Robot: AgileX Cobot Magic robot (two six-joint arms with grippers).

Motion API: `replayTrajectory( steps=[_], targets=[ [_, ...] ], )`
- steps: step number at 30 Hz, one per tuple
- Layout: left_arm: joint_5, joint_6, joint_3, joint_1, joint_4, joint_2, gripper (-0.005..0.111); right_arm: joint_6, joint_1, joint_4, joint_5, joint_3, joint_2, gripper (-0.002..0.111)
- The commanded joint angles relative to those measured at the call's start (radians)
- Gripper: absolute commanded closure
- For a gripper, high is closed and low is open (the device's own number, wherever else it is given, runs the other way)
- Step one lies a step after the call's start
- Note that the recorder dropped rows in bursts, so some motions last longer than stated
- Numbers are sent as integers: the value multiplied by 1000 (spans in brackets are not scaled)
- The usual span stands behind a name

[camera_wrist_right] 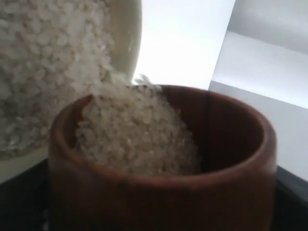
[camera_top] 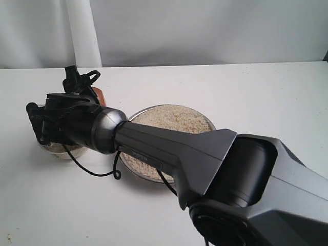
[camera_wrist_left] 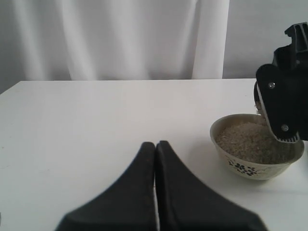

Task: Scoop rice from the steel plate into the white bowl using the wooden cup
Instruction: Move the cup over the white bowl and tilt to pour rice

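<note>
My right arm reaches across to the left, and its gripper [camera_top: 83, 91] is shut on the wooden cup [camera_top: 99, 95]. The cup [camera_wrist_right: 159, 197] is tilted at the rim of the white bowl [camera_wrist_right: 127, 43], and rice [camera_wrist_right: 137, 134] slides from its mouth onto the heap in the bowl. The white bowl [camera_wrist_left: 251, 167], with blue flowers on its side, is nearly full of rice [camera_wrist_left: 243, 140], and one finger [camera_wrist_left: 280, 103] of the right gripper hangs over its far edge. The steel plate [camera_top: 207, 121] holds a wide layer of rice [camera_top: 169, 118] behind the arm. My left gripper [camera_wrist_left: 155, 144] is shut and empty, well above the table.
The right forearm [camera_top: 174, 148] covers the near half of the steel plate. A black cable [camera_top: 97, 171] loops down from the arm onto the white table [camera_top: 256, 97]. A pale curtain hangs behind the table's far edge.
</note>
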Motion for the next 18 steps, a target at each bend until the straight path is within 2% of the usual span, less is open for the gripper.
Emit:
replayTrajectory(
  steps=[1,18],
  targets=[
    [-6,-4,2,-3,0,-3,107,-24,10,-52,5,-12,-6,108],
    [-6,-4,2,-3,0,-3,107,-227,56,-139,21,-12,-8,108]
  ],
)
